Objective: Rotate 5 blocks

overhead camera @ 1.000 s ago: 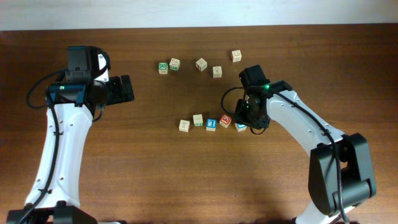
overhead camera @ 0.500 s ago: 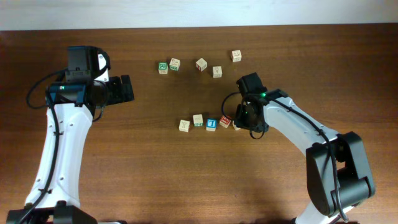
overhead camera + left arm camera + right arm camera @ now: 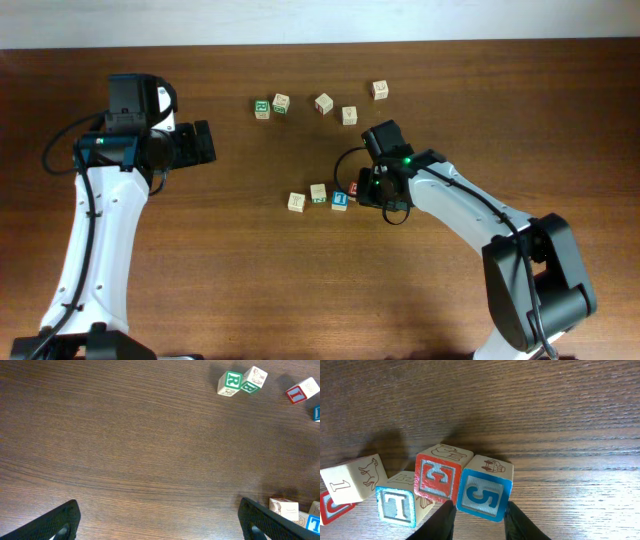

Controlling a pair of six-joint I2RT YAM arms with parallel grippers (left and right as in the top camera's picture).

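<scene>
On the dark wooden surface (image 3: 250, 270), the left arm's fingers (image 3: 55, 522) gape wide, holding nothing. The right arm's fingers (image 3: 442, 525) are open around the blue-faced pale wooden "5" cube (image 3: 485, 492), which touches the red-faced cube (image 3: 437, 477) in the row. The grasp isn't made yet, so closing the fingers seems due next.

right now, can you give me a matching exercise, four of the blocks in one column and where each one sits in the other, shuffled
Things:
1. blue 5 block
2. red-faced block
3. blue T block
4. green R block

Places:
a. in the far row, away from the right gripper
b. directly beside the 5 block
c. between the right gripper's fingers
d. on the red-faced block's other side from the 5

Pairs: 1-c, 2-b, 3-d, 4-a
</scene>
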